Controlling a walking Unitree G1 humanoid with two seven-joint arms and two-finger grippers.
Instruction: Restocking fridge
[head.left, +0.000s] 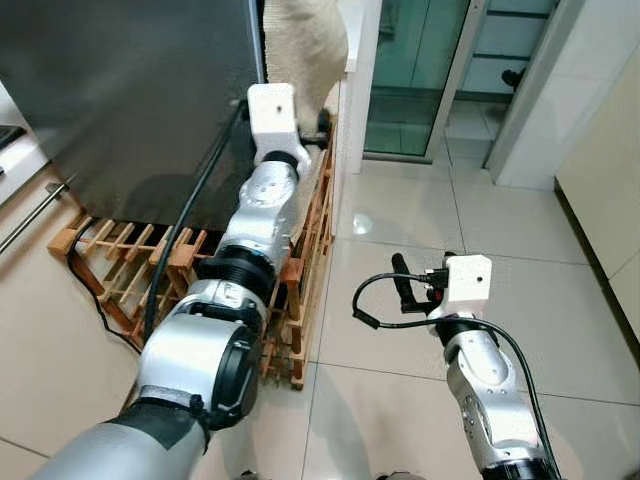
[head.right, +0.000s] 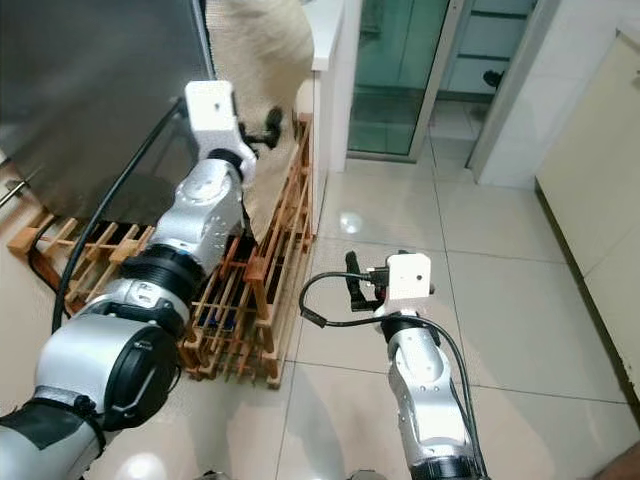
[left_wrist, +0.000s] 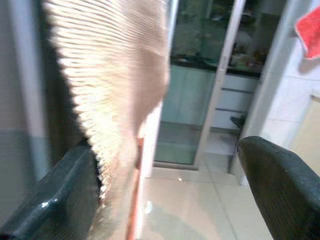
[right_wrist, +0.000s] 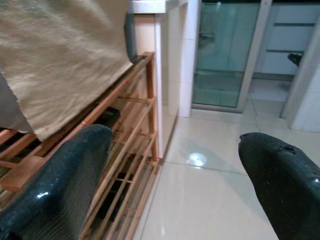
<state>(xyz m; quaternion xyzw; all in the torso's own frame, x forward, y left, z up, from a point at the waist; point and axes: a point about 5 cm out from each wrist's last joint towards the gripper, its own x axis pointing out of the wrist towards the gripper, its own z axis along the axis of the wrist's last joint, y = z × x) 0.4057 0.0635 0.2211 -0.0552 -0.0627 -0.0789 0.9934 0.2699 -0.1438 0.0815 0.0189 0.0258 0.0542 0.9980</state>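
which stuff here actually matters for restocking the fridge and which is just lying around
Part of the job:
- fridge, steel door
- left gripper, raised at the fridge's edge, fingers open
- right gripper, held low over the floor, fingers open

Just lying about:
- beige towel hanging by the fridge
- wooden rack
- glass sliding door
- tiled floor

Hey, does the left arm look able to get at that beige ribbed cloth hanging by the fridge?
Probably yes. The left end effector is raised right at the beige ribbed cloth, fingers open, above the wooden slatted rack, and nothing stands between them.
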